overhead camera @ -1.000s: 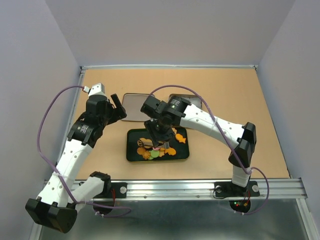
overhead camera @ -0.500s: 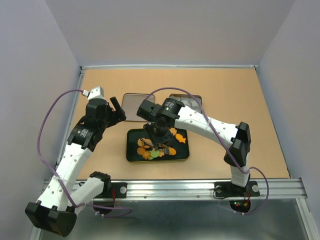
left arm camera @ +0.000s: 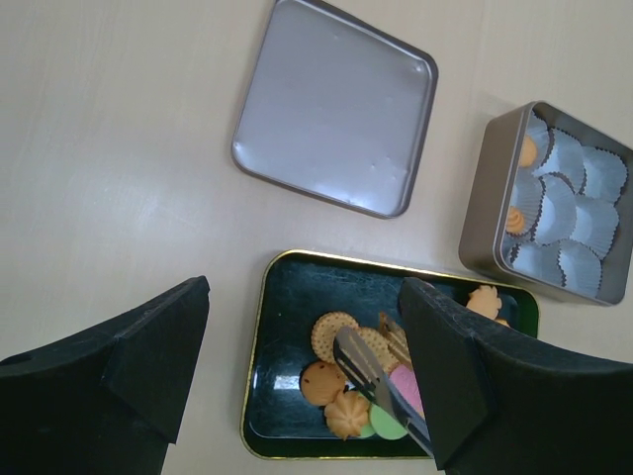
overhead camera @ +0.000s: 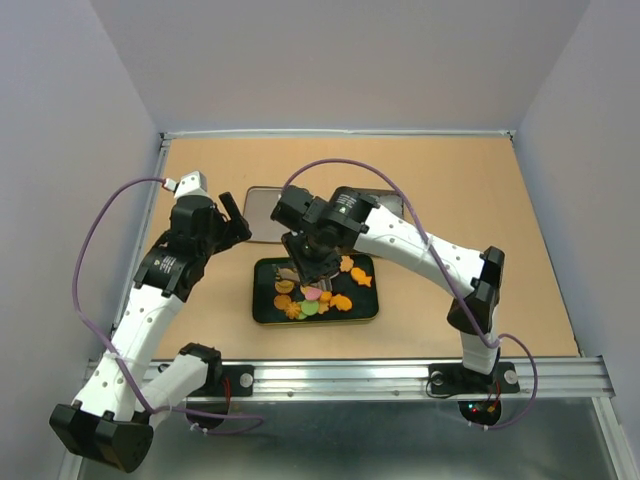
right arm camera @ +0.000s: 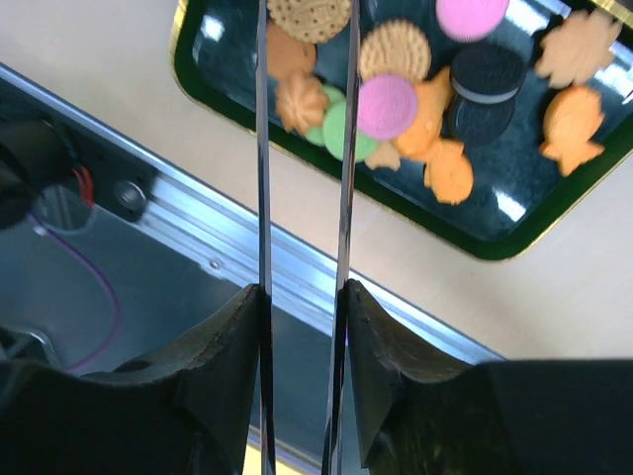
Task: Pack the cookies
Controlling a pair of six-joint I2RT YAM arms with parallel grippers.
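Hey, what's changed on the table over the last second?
The right gripper, shut on the tongs, rose slightly over the black tray, and its elbow followed. The tongs' tips now flank a round tan cookie. That cookie was picked up. The left gripper stayed open, left of the tray. The other cookies, lid and tin look unmoved.

Nothing readable in any of these views, honestly. The cookies [right arm camera: 387, 105] have some embossed patterning, same with the dark sandwich cookie [right arm camera: 487, 71], but it's too blurry to make out as letters. No legible print, label or number on the tray [left arm camera: 287, 297], the lid [left arm camera: 336, 104], the tin [left arm camera: 482, 213] or the tongs [left arm camera: 368, 368] either.
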